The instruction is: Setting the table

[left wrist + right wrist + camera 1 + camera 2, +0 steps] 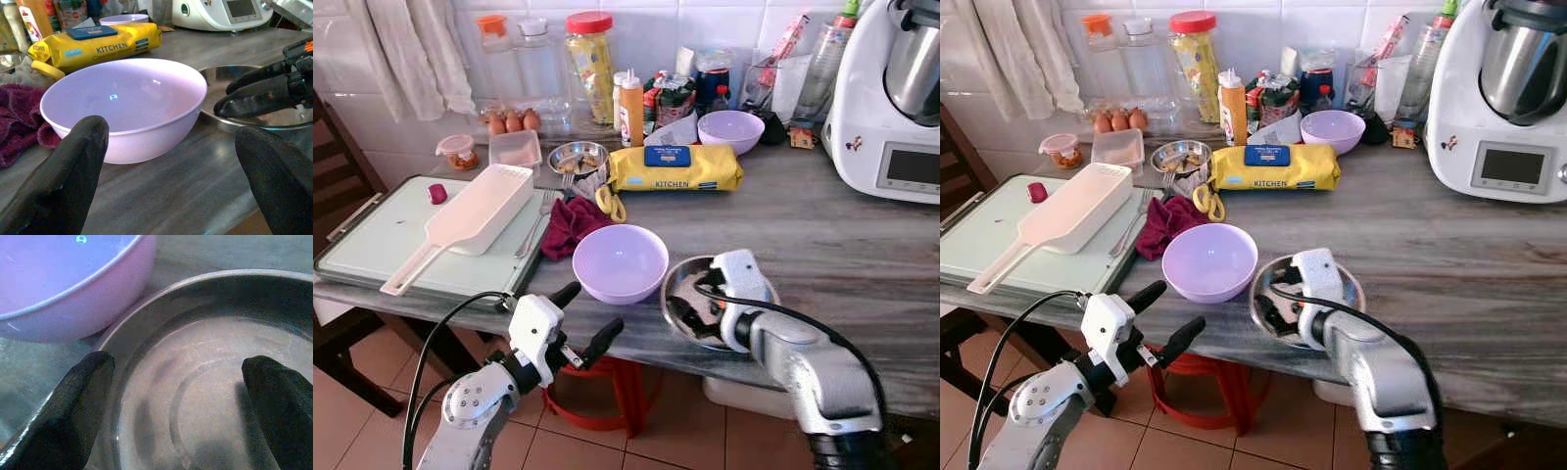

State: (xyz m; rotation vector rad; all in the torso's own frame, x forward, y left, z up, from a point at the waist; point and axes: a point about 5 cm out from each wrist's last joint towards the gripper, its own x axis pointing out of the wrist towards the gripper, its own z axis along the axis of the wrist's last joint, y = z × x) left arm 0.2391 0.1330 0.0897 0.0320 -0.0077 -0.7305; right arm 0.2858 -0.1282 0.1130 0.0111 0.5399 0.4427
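I stand at a grey wood-grain tabletop (862,255) crowded with kitchen things. My right gripper (690,311) reaches down into a shallow steel plate (1351,286) that sits near the front edge; its jaws are spread wide, one black fingertip (80,401) over the plate's rim and the other over the plate's floor, pinching nothing. Just beside the plate, toward my left, sits a lilac plastic bowl (620,262), upright; whether the two rims touch I cannot tell. My left gripper (585,315) hovers off the front edge of the tabletop, below and just in front of that bowl, jaws spread and holding nothing; its wrist view looks straight at the bowl's side between the two fingertips (68,181). Behind the bowl lies a crumpled maroon cloth (570,223), and beyond it a yellow pack of kitchen wipes (675,168). A second lilac bowl (731,129) stands farther back, near jars and bottles along the tiled wall. To my left a pale green cutting board (382,240) carries a white handled grater (475,217). A small steel bowl (578,157) and some eggs (513,121) sit behind it. A white cooking machine (891,98) stands at the far right.
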